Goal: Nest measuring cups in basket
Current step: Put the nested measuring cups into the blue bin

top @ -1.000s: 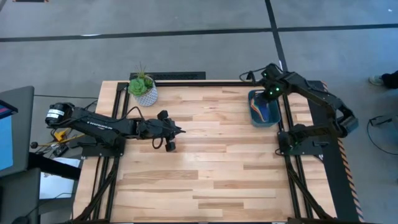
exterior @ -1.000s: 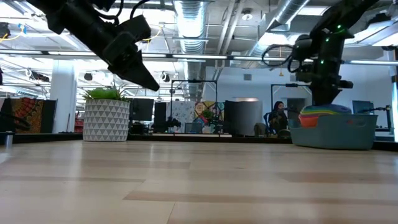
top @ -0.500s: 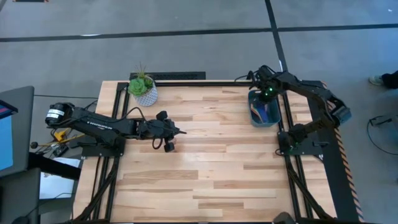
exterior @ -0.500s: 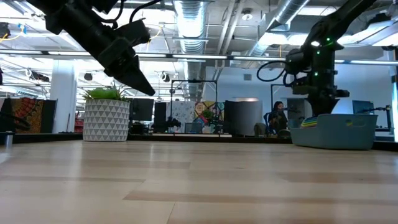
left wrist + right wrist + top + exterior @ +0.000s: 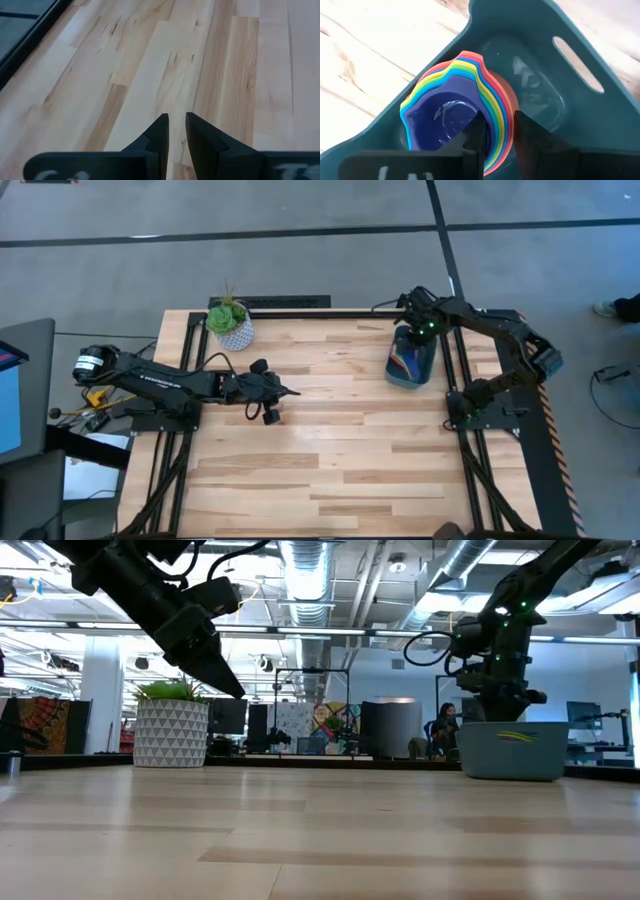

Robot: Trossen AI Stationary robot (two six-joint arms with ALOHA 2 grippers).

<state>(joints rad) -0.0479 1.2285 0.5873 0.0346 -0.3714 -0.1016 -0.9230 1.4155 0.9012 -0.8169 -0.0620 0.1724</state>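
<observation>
All measuring cups (image 5: pixel 457 115) nested in basket (image 5: pixel 580 120)

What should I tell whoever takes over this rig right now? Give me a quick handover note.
Left pincer: empty, fingers nearly together, hanging above bare table at the left-centre.
Right pincer: over the basket at the table's far right, fingers straddling the rim of the nested measuring cups; a firm grip cannot be confirmed.
Done: the cups sit stacked one inside another in the basket. No loose cups visible on the table.
Left: probably just release and retreat the right arm.
</observation>
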